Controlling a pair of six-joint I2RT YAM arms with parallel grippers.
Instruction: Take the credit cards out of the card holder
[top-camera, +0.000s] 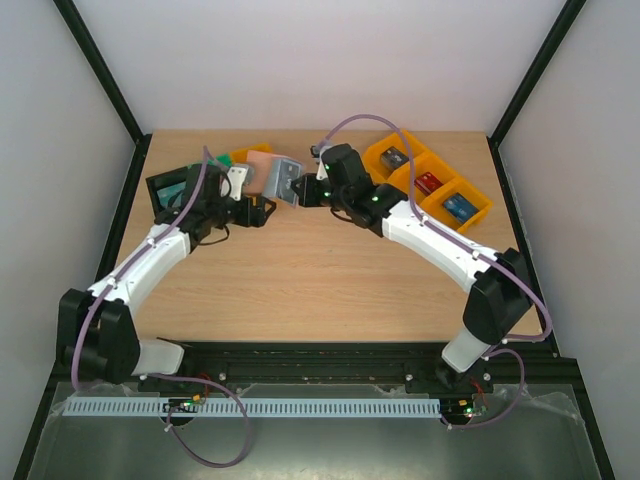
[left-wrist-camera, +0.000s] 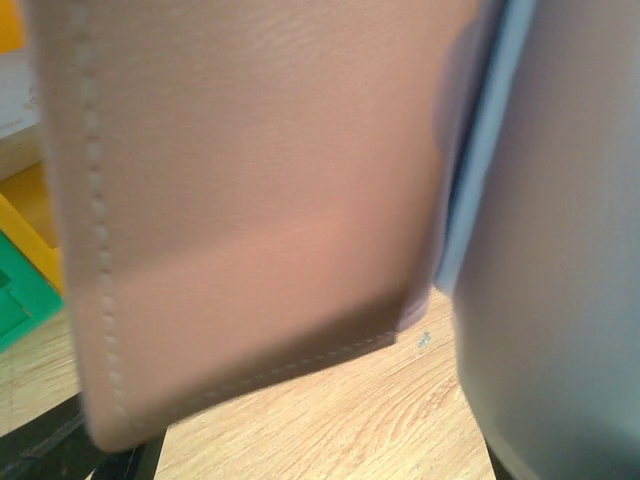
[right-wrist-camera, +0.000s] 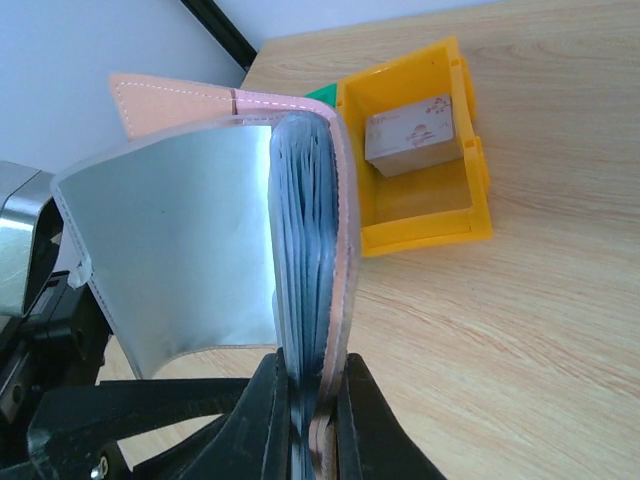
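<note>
Outwardly tan, white-stitched card holder (left-wrist-camera: 250, 200)

A light wooden table (top-camera: 320, 290) stands between white walls, with black frame posts at the corners. At its back right, 3 yellow bins (top-camera: 440, 192) sit in a slanting row, touching: the far 1 holds a dark grey item (top-camera: 393, 155), the middle 1 a red item (top-camera: 428, 182), the near 1 a blue item (top-camera: 458, 207). At the back left are a black bin (top-camera: 158, 185), another yellow bin (right-wrist-camera: 470, 190) and a green bin (right-wrist-camera: 320, 93) between them
</note>
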